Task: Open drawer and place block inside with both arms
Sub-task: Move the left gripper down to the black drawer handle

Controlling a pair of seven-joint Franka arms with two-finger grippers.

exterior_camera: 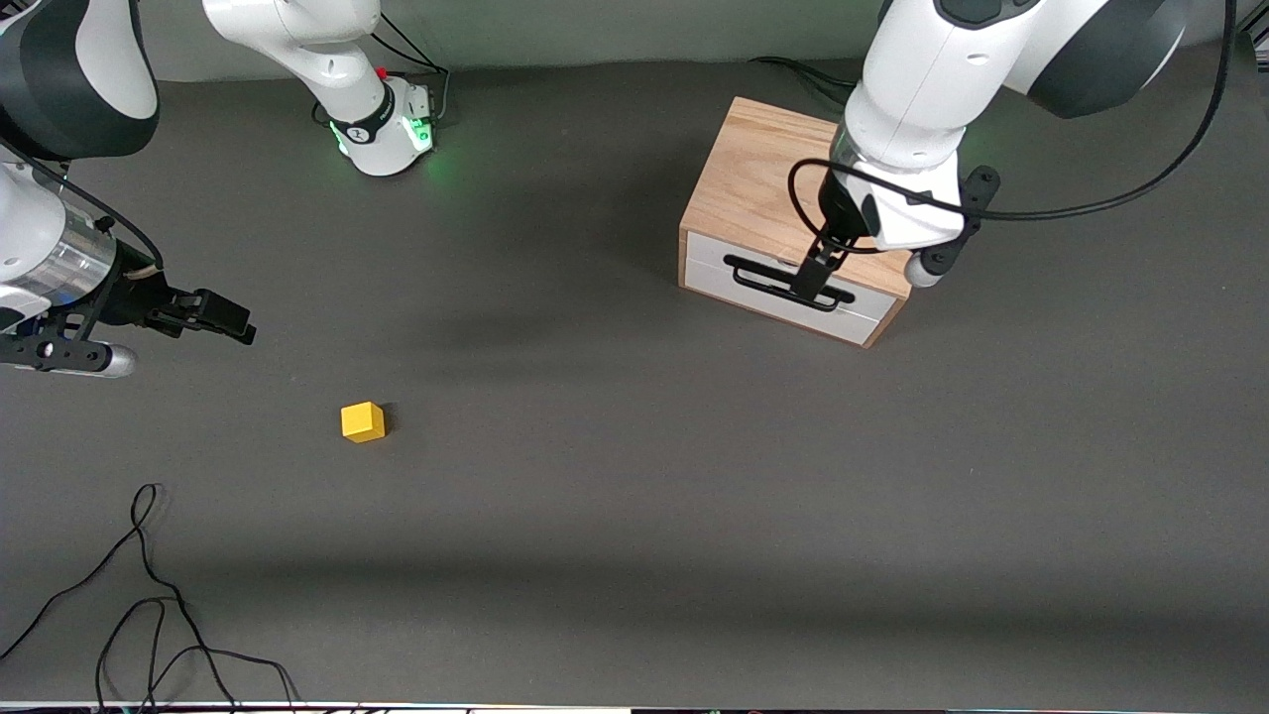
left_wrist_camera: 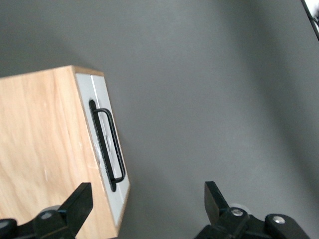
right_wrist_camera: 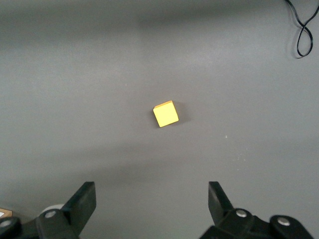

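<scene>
The black two-finger left gripper [exterior_camera: 818, 278] is high in the air above the front of the drawer, jaws spread wide with nothing between them; in the left wrist view its 2 fingertips [left_wrist_camera: 79, 199] sit apart, 1 over the box edge and 1 over bare table. Well below it is the thin black wire handle [exterior_camera: 783, 288] on the white front panel of the wide shallow drawer [exterior_camera: 783, 297], which looks fully shut, flush in its light-wood box [exterior_camera: 753, 174] toward the left arm's end of the table. The black two-finger right gripper [exterior_camera: 213, 315] hangs in the air over the right arm's end of the dark grey table [exterior_camera: 634, 516], fingers also wide apart and holding nothing. The small bright yellow cube block [exterior_camera: 363, 421] sits alone on the table, well apart from the box and nearer the front camera than it. A loose black cable [exterior_camera: 149, 595] lies nearer the camera still.
</scene>
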